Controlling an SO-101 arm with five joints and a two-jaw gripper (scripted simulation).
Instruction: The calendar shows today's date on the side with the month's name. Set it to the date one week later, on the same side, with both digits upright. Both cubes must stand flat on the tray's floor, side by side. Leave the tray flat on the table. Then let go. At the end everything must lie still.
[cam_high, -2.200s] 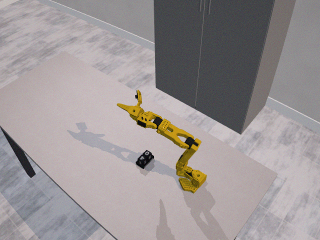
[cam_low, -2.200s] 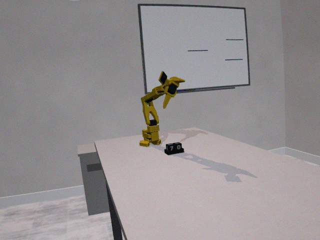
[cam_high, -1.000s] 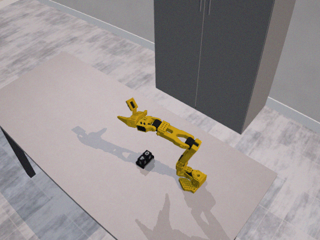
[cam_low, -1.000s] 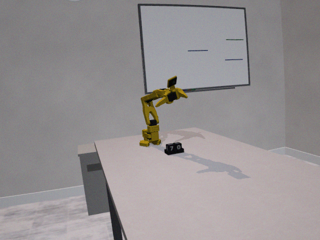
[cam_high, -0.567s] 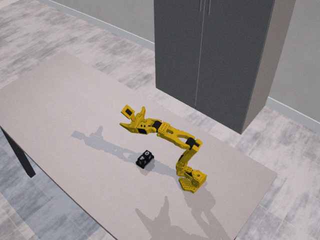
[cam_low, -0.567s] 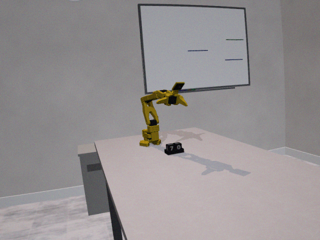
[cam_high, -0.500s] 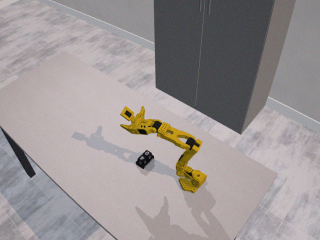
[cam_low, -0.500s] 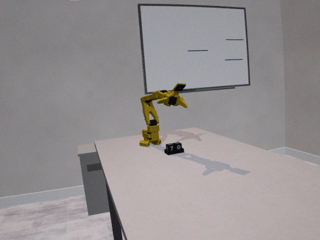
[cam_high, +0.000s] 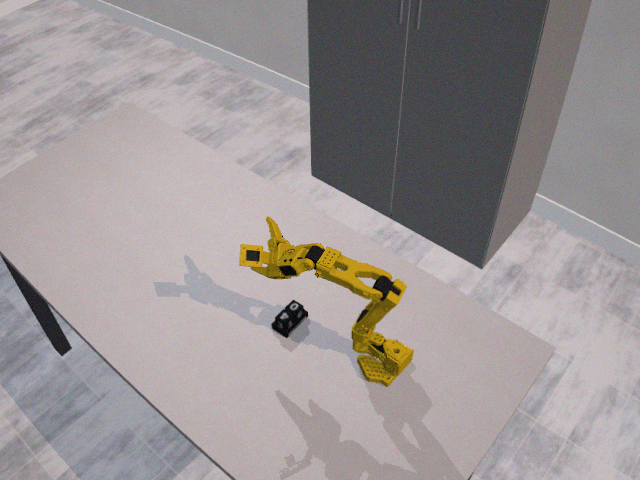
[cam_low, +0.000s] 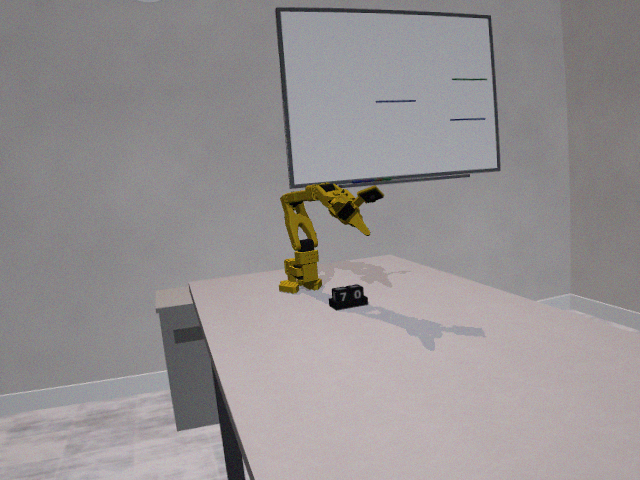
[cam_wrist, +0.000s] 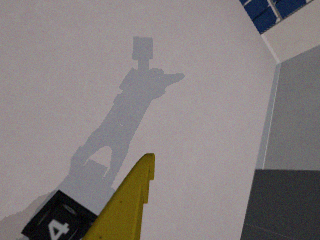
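The calendar is a small black tray (cam_high: 289, 320) holding two black cubes side by side, and it stands flat on the table in front of the arm's base. In the exterior view the cubes' near faces read 7 (cam_low: 343, 296) and 0 (cam_low: 357, 295). In the top view the top faces show a 0 (cam_high: 294, 306) and a 4 (cam_high: 283, 319). No month name can be read in any view. My gripper (cam_high: 264, 241) hangs in the air, well above and beyond the tray, open and empty; it also shows in the exterior view (cam_low: 364, 217). The wrist view shows one yellow finger (cam_wrist: 125, 205) and a cube top with a 4 (cam_wrist: 57, 226).
The arm's base (cam_high: 385, 361) stands near the table's edge, to the right of the tray. A tall grey cabinet (cam_high: 413, 113) stands on the floor behind the table. A whiteboard (cam_low: 387, 95) hangs on the wall behind the arm.
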